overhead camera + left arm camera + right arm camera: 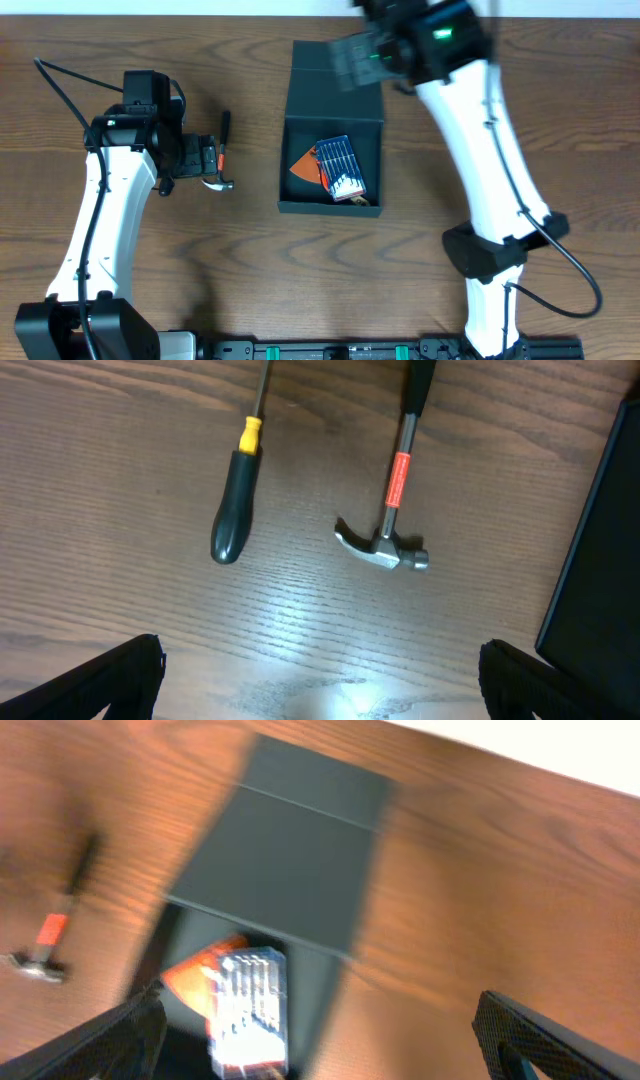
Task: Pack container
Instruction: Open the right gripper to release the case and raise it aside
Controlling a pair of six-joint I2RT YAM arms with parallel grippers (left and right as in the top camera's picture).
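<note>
container: dark box (pixel 325 100), lid open, mid-surface (pixel 120 460)
packed: blue case (pixel 338 168), orange item (pixel 303 165)
likely left: hammer (pixel 392 510), screwdriver (pixel 235 510) outside
left tool (pixel 325 675): open, empty, above hammer
right tool (pixel 320 1040): open, empty, over container

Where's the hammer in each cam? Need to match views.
Overhead: hammer centre-left, left of the container.
Left wrist: hammer upper centre, head lowest.
Right wrist: hammer at left edge, blurred.
Shared landmark: container, at right edge in left wrist, centre in right wrist.
</note>
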